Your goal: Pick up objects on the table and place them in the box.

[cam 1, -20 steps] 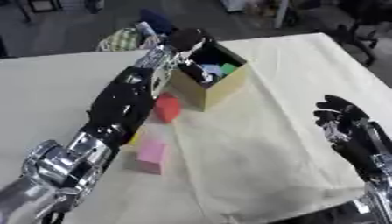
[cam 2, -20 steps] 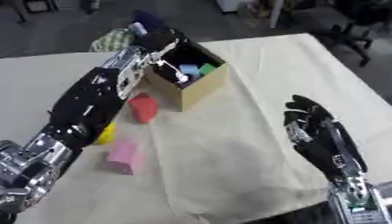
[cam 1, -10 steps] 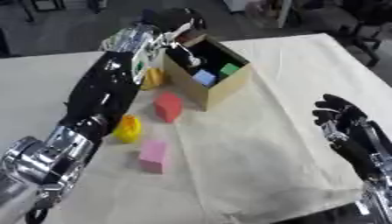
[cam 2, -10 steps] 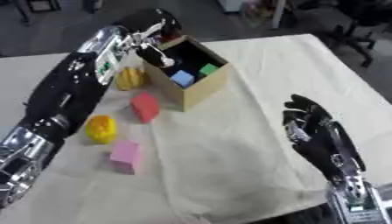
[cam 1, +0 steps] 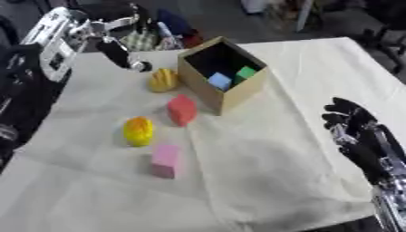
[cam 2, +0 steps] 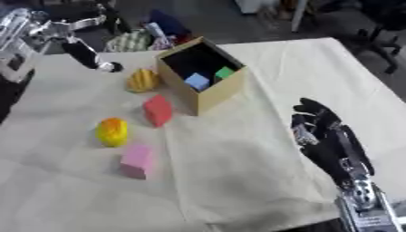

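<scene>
An open cardboard box [cam 1: 224, 77] is standing on a table [cam 1: 317, 72] covered with a cream cloth, and a blue block [cam 1: 219, 81] and a green block [cam 1: 246, 73] are lying inside it. Much of the box's inside is sitting in shadow, so anything deeper down is hard to make out.

Four things are waiting on the cloth to the left of the box: a yellow ridged piece [cam 1: 162, 79] just beside the box's left wall, a red block [cam 1: 181, 109] near its lower corner, a yellow-orange rounded piece [cam 1: 138, 131] farther left, and a pink block [cam 1: 165, 160] lowest of all.

The left hand [cam 1: 119, 50] is hanging above the table's upper left, apart from everything, its fingers pointing to the right and relaxed, holding nothing; its arm is running off the left edge and is blurred.

The right hand [cam 2: 321, 129] is resting at the lower right, fingers up and spread, empty, with the wrist cut off at the bottom edge.
</scene>
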Robot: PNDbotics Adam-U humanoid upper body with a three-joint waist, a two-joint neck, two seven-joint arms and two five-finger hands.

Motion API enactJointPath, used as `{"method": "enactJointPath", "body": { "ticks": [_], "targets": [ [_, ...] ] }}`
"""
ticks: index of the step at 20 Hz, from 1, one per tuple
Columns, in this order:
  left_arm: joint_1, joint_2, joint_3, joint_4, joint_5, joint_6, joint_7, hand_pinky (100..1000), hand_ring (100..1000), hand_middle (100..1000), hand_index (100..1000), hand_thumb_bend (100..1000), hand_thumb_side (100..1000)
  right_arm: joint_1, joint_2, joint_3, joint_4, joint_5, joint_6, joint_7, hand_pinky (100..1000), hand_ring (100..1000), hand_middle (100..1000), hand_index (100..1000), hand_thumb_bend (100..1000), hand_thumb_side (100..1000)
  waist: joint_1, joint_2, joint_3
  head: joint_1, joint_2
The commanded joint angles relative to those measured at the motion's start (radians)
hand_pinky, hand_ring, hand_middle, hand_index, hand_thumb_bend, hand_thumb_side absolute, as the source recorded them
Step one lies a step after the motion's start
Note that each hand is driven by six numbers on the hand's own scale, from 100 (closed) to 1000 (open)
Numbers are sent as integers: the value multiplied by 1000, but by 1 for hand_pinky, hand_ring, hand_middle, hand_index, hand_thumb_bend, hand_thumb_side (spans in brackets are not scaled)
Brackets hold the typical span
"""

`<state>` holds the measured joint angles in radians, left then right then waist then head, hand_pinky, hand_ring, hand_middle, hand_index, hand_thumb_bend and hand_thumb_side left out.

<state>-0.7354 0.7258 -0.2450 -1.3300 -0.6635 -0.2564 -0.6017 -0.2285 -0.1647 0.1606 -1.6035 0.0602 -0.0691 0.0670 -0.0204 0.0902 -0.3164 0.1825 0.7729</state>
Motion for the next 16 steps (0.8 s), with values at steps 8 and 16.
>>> {"method": "enactJointPath", "body": {
  "ticks": [8, 16],
  "targets": [
    [108, 112, -113, -112, 197, 14, -218, 738, 711, 734, 837, 520, 404, -16, -23, -7, -14, 5, -2, -2, 776, 791, 775, 882, 100, 431, 14, -11, 0, 8, -3],
    [144, 72, -145, -91, 103, 31, -173, 739, 713, 739, 842, 524, 344, -16, -21, -8, -16, 4, -3, -2, 776, 791, 775, 881, 100, 432, 15, -8, -2, 12, -3]
  ]
}}
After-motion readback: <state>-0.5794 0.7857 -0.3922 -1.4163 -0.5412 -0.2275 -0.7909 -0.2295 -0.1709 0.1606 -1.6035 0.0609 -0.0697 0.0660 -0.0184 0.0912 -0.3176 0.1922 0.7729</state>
